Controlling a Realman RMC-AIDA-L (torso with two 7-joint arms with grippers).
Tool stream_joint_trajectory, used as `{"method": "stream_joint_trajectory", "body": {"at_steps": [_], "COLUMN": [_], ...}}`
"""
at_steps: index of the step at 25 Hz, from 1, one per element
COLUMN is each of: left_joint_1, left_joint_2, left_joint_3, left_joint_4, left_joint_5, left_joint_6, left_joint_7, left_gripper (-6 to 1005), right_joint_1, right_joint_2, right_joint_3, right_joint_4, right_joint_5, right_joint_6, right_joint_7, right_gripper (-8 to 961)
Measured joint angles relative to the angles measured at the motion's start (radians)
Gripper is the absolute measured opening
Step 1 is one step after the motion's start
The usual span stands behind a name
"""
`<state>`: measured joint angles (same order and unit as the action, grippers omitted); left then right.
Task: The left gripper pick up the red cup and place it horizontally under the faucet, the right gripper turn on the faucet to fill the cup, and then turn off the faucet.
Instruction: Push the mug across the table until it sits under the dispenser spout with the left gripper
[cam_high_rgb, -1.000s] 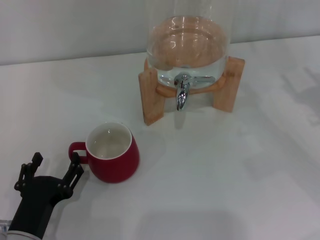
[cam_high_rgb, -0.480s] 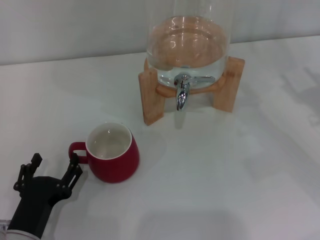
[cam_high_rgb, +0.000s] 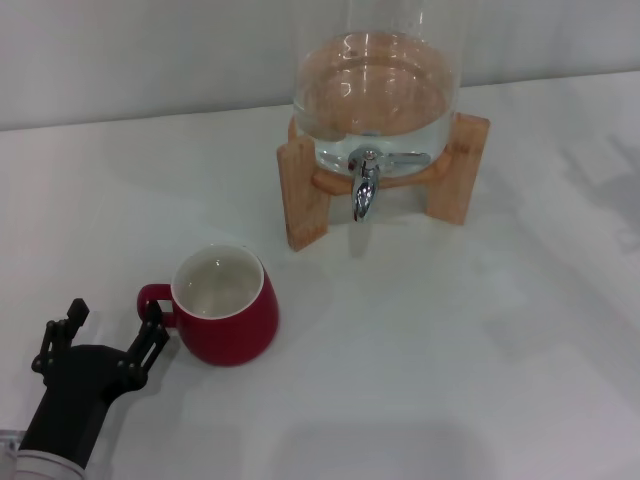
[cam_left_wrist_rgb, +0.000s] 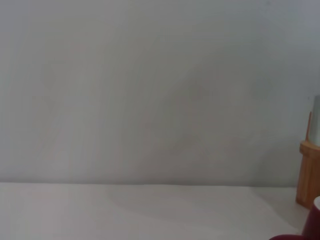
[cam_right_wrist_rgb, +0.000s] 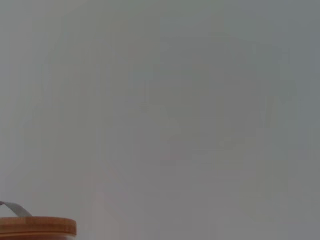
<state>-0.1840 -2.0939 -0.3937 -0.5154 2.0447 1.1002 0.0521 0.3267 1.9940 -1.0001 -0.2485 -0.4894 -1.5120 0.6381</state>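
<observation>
One gripper is at work: the left gripper, low near the front-left corner of the worktop, its two fingers spread wide and holding nothing. The red cup stands upright just beyond it, toward the middle of the front half, with its loop handle turned toward the claw. The inner finger lies just beside or against that handle; contact cannot be told. The cup therefore lies ahead of the claw and slightly to its right, so the pick probably calls for a short advance to bracket the handle. The faucet juts from a glass jar on a wooden stand near the far edge, well apart from the cup. The right gripper is out of view.
</observation>
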Motion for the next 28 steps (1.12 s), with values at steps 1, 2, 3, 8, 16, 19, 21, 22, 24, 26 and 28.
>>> {"method": "stream_joint_trajectory", "body": {"at_steps": [1, 2, 3, 8, 16, 19, 21, 22, 24, 26, 28], "left_joint_1": [-0.001, -0.003, -0.004, -0.015, -0.036, -0.038, -0.039, -0.039, -0.039, -0.038, -0.038], "left_joint_2": [0.000, 0.000, 0.000, 0.001, 0.001, 0.001, 0.002, 0.002, 0.003, 0.003, 0.003], "left_joint_3": [-0.001, -0.001, -0.001, -0.004, -0.005, -0.005, -0.005, -0.005, -0.005, -0.005, -0.005], "left_joint_4": [0.000, 0.000, 0.000, 0.004, 0.012, 0.014, 0.014, 0.014, 0.015, 0.016, 0.016], "left_joint_5": [0.000, 0.000, 0.000, 0.000, 0.000, 0.000, 0.000, 0.000, 0.000, 0.000, 0.001], "left_joint_6": [-0.002, -0.003, -0.003, -0.006, -0.030, -0.031, -0.031, -0.031, -0.031, -0.031, -0.031], "left_joint_7": [0.000, 0.000, 0.000, 0.000, -0.003, -0.016, -0.024, -0.026, -0.028, -0.035, -0.045], "left_gripper": [875, 875, 875, 874, 875, 875, 872, 871, 869, 866, 864], "right_joint_1": [0.000, 0.000, 0.000, 0.000, 0.000, 0.000, 0.000, 0.000, 0.000, 0.000, 0.001], "right_joint_2": [0.000, 0.000, -0.001, -0.002, -0.003, -0.003, -0.003, -0.003, -0.003, -0.003, -0.003], "right_joint_3": [0.000, 0.000, 0.000, 0.000, 0.000, 0.000, 0.000, 0.000, 0.000, 0.000, 0.000], "right_joint_4": [0.000, 0.000, 0.000, 0.000, 0.000, 0.000, 0.000, 0.000, 0.000, 0.000, 0.000], "right_joint_5": [0.000, 0.000, 0.000, 0.000, 0.001, 0.002, 0.002, 0.002, 0.002, 0.001, 0.001], "right_joint_6": [0.000, 0.000, -0.001, -0.001, 0.000, 0.001, 0.001, 0.002, 0.002, 0.002, 0.002], "right_joint_7": [0.000, 0.000, 0.000, 0.000, 0.000, 0.000, 0.000, 0.000, 0.000, 0.000, 0.000], "right_gripper": [779, 779, 779, 779, 779, 779, 779, 779, 779, 779, 779]}}
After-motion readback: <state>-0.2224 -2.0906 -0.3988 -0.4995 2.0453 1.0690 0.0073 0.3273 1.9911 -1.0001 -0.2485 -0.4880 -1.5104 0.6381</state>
